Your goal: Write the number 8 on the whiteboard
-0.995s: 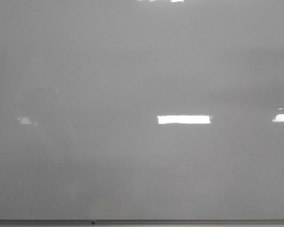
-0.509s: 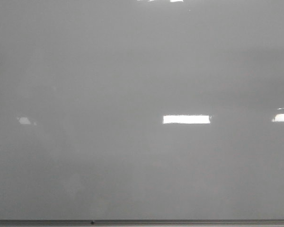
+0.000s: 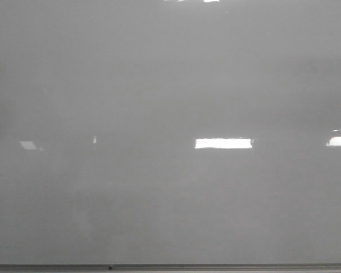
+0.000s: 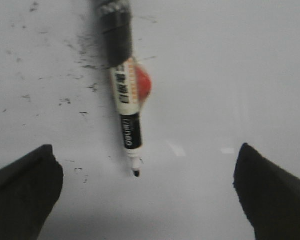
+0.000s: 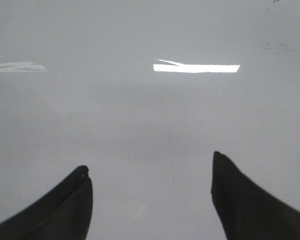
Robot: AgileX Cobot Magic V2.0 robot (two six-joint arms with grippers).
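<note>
whiteboard [image 3: 170, 85], the large glossy pale grey board with bright reflections, fills the front view and carries no figure yet. a white-and-black marker pen [image 4: 126, 107] with bare tip lies on it between the left gripper's [image 4: 145, 192] wide-spread fingers. the right gripper [image 5: 150, 192] also gapes wide, empty. best move: centre over the barrel, close firmly mid-body, keeping the tip free.

Front view faces whiteboard [image 3: 170, 85] close; both wrist views look forward at it.
</note>
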